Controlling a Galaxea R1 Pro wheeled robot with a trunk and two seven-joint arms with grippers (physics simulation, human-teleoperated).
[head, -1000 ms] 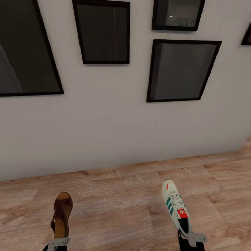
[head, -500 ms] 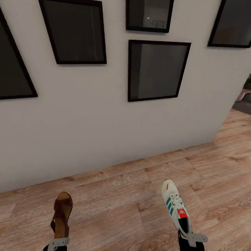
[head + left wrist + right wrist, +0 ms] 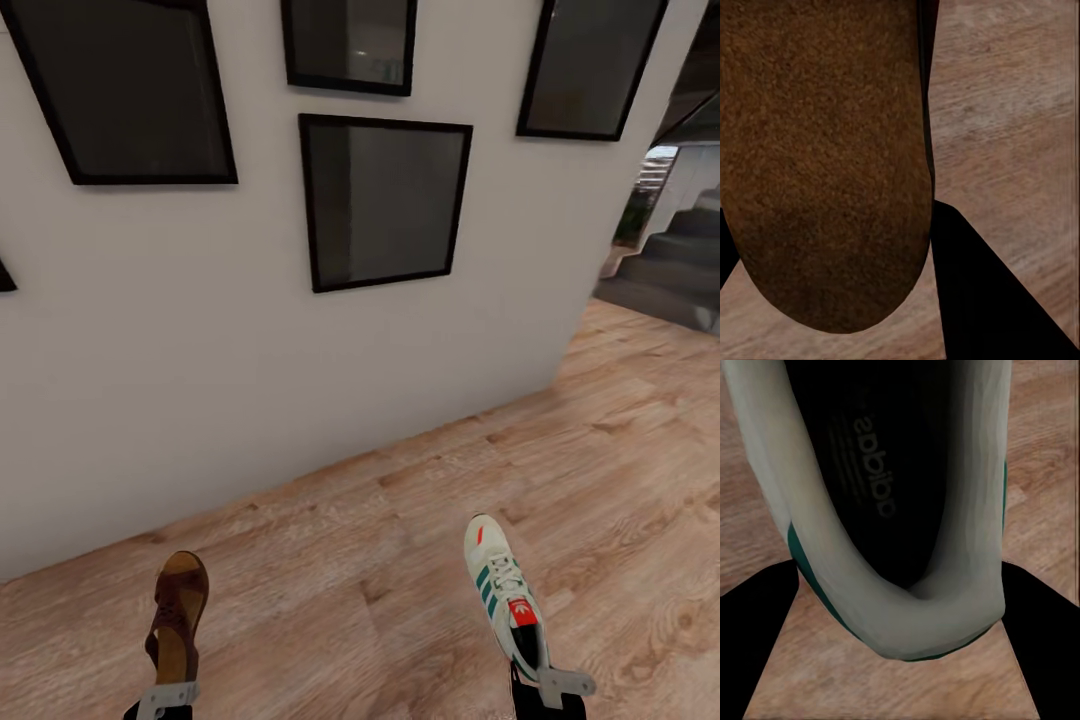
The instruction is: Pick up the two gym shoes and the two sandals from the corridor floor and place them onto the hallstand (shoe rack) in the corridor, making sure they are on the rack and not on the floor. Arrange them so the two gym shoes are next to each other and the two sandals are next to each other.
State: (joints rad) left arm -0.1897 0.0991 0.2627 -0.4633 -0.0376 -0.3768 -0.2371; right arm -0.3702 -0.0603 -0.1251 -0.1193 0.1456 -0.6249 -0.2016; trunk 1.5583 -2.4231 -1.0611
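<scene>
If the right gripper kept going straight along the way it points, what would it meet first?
The right gripper already grips the gym shoe at its heel. Beyond the toe lies open corridor floor, then the white wall; depth is unclear, so this is a guess.

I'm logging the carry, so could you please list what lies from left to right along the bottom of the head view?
Left pincer → sandal → bare floor → gym shoe → right pincer.

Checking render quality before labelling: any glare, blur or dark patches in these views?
Head view: sharp, even light, faint reflections in the framed pictures. Left wrist view: sandal close, grainy, soft. Right wrist view: gym shoe interior dark, black corners.
</scene>
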